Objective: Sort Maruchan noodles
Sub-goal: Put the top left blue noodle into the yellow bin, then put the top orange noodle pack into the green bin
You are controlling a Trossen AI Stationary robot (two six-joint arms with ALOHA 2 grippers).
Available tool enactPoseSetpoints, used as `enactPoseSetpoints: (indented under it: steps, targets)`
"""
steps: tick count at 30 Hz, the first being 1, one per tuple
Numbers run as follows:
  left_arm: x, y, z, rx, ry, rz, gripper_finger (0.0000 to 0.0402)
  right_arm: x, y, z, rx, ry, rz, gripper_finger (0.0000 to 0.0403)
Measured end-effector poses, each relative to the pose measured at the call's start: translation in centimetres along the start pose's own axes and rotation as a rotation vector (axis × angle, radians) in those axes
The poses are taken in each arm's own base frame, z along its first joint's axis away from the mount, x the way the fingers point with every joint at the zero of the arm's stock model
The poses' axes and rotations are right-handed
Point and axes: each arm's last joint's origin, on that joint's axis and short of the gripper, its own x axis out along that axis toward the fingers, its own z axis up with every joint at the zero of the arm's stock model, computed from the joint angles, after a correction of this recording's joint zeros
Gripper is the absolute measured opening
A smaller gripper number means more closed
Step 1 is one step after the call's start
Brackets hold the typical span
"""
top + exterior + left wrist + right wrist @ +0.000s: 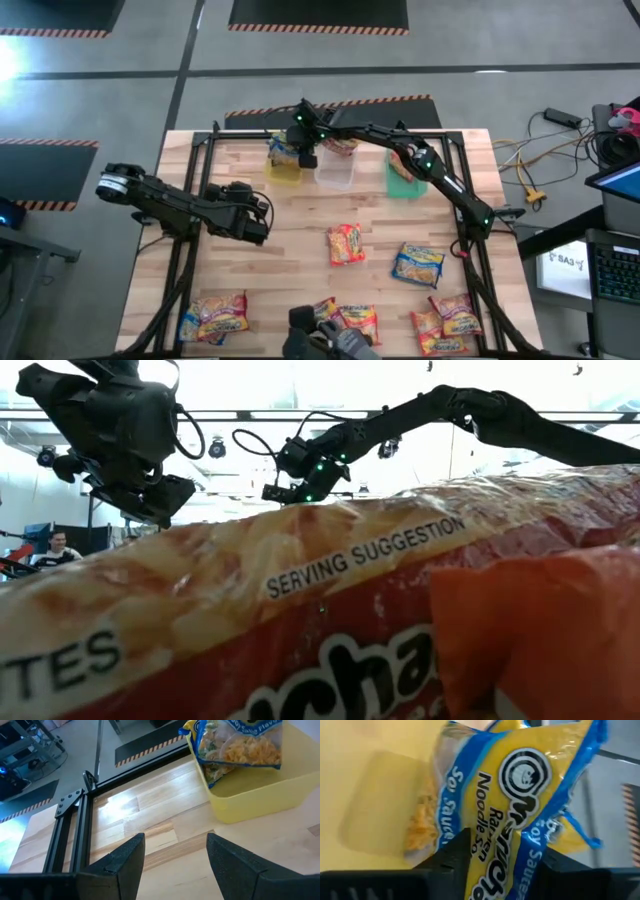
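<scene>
Two grippers are showing: right gripper (303, 143) is reaching across to the upper middle of the high view, hanging over the yellow bin (283, 165), with a blue-and-yellow packet (520, 795) sitting between its dark fingers (455, 852) in the right wrist view; cannot tell if the jaws are clamping it or already letting go. That packet is lying partly inside the yellow bin, also showing in the left wrist view at upper right (240, 745), leaning on the bin's back wall. Left gripper (258, 222) is hovering at left centre of the high view over bare wooden table (300, 270), fingers (125, 857) standing apart with nothing between them, pointing toward the yellow bin. Next to the yellow bin, a clear bin (335, 170) and then a green bin (402, 175) are lining up along the upper table edge, clear one standing a little apart from the yellow one; something reddish is sitting at the clear bin's far end, an orange packet is lying in the green one under the right arm. Loose noodle packets are lying across the lower half: one orange-red packet (346, 243) at centre, a blue-and-yellow one (418, 264) just right of it, a pair overlapping at lower left (215, 315), two (360, 322) at bottom centre, more at lower right (445, 322). Low view is mostly being blocked by a red packet (300, 630) right against the lens.
</scene>
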Motion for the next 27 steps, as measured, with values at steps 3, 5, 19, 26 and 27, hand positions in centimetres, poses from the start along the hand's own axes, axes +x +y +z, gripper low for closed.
enactPoseSetpoints:
  steps: [3, 5, 19, 26, 27]
  targets:
    - [0.0, 0.0, 0.0, 0.000, 0.000, 0.000, 0.0196, -1.1, -0.4, 0.4, -0.007, 0.019, -0.057, 0.0152]
    - [0.0, 0.0, 0.0, -0.001, 0.000, -0.001, 0.0196, -1.9, -0.6, 0.8, 0.029, 0.001, -0.061, 0.0163]
    - [0.0, -0.2, -0.1, 0.047, 0.060, -0.024, 0.0196, -9.1, 0.7, 2.5, 0.326, -0.074, 0.328, 0.0152]
    - [-0.9, -1.9, 1.1, 0.200, 0.133, -0.230, 0.0196, -12.2, 2.3, 2.2, 0.428, 0.050, 0.474, 0.0139]
    - [-1.0, -2.2, 1.5, 0.218, 0.128, -0.272, 0.0196, -12.6, 2.5, 1.9, 0.445, 0.094, 0.475, 0.0138]
